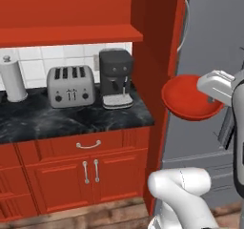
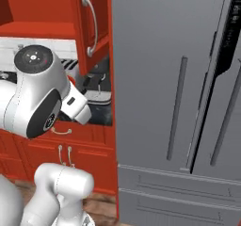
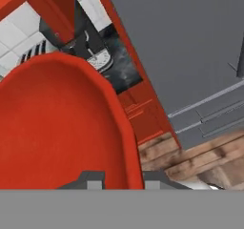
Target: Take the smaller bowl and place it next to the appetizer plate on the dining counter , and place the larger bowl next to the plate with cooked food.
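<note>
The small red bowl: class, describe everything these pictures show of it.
The smaller bowl is shallow, round, plain glossy red, ceramic or plastic by its look. It is empty and carried in the air, roughly level, in front of the grey refrigerator, right of the red cabinet side. The pincer is shut on its rim, one finger inside and one outside. Nothing else touches it.

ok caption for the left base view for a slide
Gripper holds the smaller bowl in the air beside the red cabinet, right of the coffee machine.
</note>
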